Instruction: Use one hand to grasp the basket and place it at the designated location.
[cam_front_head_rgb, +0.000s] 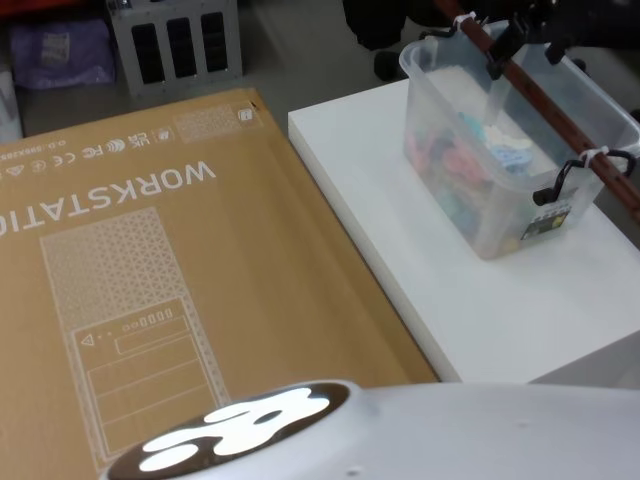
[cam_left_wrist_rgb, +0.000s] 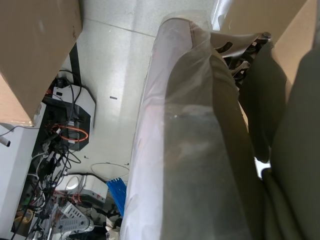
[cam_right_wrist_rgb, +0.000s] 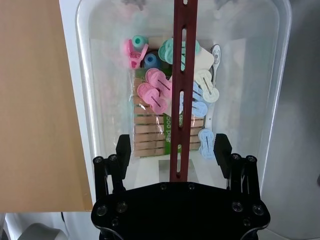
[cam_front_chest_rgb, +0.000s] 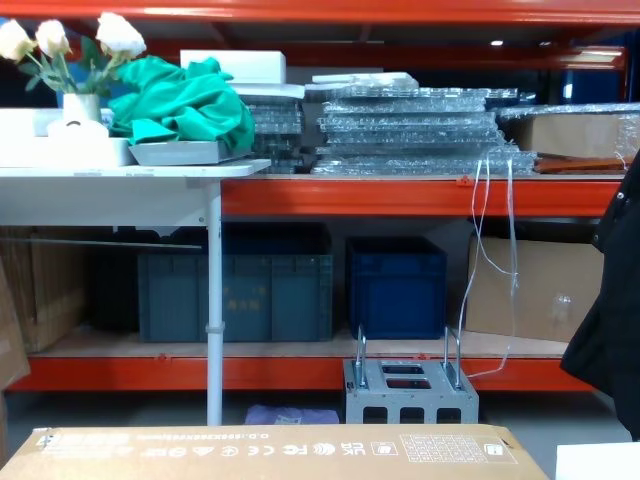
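The basket (cam_front_head_rgb: 478, 205) is a clear plastic tub standing on the white table (cam_front_head_rgb: 450, 300) at the right. A long red-brown bar handle (cam_front_head_rgb: 560, 115) spans its top. Pastel clips and a pack of wooden pegs lie inside. My right gripper (cam_front_head_rgb: 520, 35) hovers over the far end of the handle. In the right wrist view the gripper (cam_right_wrist_rgb: 172, 150) is open, with one black finger (cam_right_wrist_rgb: 123, 150) on each side of the handle (cam_right_wrist_rgb: 182, 60) and gaps between. The basket's rim (cam_right_wrist_rgb: 82, 75) curves around below. My left arm hangs low beside the body, over the floor.
A big cardboard box (cam_front_head_rgb: 150, 280) printed WORKSTATION lies flat to the left of the table, close against its edge. A grey metal block (cam_front_chest_rgb: 408, 390) with two loop handles stands on the floor behind. Blue crates (cam_front_chest_rgb: 235, 295) sit under the red shelving.
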